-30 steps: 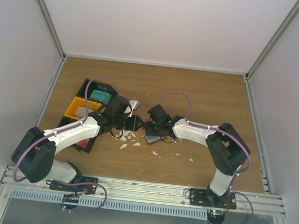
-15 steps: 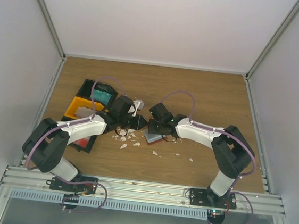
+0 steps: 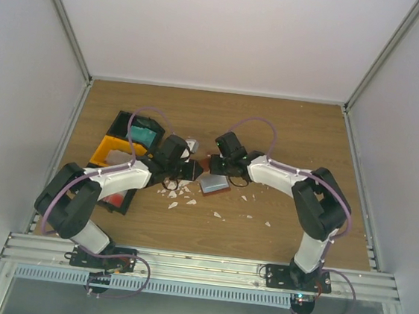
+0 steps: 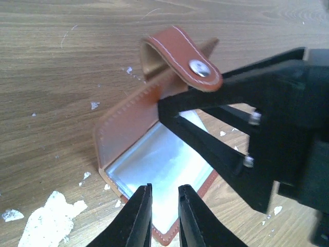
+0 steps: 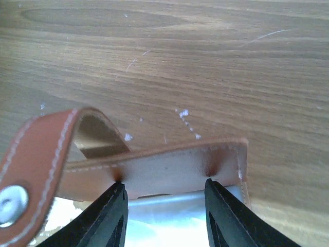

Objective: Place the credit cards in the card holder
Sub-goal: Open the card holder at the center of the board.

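The card holder (image 4: 154,164) is lying open on the table (image 4: 61,62). The right gripper (image 5: 163,183), jaws apart, is propping its flap (image 5: 169,167) up. The left gripper (image 4: 164,188) is hovering nearly closed at the near edge; whether it is gripping cannot be told. Risk: the flap slipping off the right fingertips (image 5: 115,198) and springing shut.

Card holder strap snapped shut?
No, the strap curls up free, its snap unfastened, above the open card holder.
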You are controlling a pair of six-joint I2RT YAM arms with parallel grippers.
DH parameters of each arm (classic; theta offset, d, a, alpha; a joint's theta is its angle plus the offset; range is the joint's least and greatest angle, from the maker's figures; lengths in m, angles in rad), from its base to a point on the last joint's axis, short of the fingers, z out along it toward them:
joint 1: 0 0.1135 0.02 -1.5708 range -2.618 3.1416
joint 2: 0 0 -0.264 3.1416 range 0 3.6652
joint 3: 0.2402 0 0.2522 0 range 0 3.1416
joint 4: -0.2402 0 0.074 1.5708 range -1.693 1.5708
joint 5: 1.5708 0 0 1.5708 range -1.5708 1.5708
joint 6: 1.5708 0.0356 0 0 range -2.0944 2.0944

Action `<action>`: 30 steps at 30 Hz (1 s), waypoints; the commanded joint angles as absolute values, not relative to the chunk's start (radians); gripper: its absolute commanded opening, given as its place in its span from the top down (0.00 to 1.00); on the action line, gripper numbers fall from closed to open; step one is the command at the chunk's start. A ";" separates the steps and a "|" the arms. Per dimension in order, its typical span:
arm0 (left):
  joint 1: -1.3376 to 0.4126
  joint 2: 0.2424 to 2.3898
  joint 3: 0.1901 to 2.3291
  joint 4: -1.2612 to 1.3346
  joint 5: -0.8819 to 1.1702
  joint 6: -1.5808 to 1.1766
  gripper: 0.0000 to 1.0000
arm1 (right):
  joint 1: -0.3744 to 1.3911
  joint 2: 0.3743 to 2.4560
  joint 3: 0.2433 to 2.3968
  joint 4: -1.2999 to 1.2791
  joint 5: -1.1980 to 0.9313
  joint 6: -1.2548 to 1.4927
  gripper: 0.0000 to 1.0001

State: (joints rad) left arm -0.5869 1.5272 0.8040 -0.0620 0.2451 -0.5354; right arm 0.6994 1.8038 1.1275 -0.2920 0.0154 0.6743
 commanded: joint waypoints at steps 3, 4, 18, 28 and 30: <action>-0.580 1.572 0.827 0.026 0.217 -0.548 0.81 | 0.681 1.902 1.177 -0.255 -0.027 0.626 0.58; -0.579 1.585 0.829 0.035 0.221 -0.550 0.81 | 0.680 1.910 1.177 -0.255 -0.026 0.628 0.58; -0.556 1.697 0.907 0.144 0.204 -0.516 0.76 | 0.667 1.916 1.118 -0.278 -0.061 0.643 0.60; -0.543 1.876 1.005 0.125 0.170 -0.489 0.76 | 0.667 1.884 1.057 -0.260 -0.098 0.646 0.62; -0.543 1.899 1.003 0.108 0.163 -0.494 0.77 | 0.667 1.865 1.055 -0.261 -0.095 0.649 0.62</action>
State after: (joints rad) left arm -0.5484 1.8557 0.9932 0.0975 0.1974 -0.5117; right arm 0.6682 1.8854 1.0969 -0.1967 -0.0776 0.6430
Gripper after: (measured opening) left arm 0.241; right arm 0.385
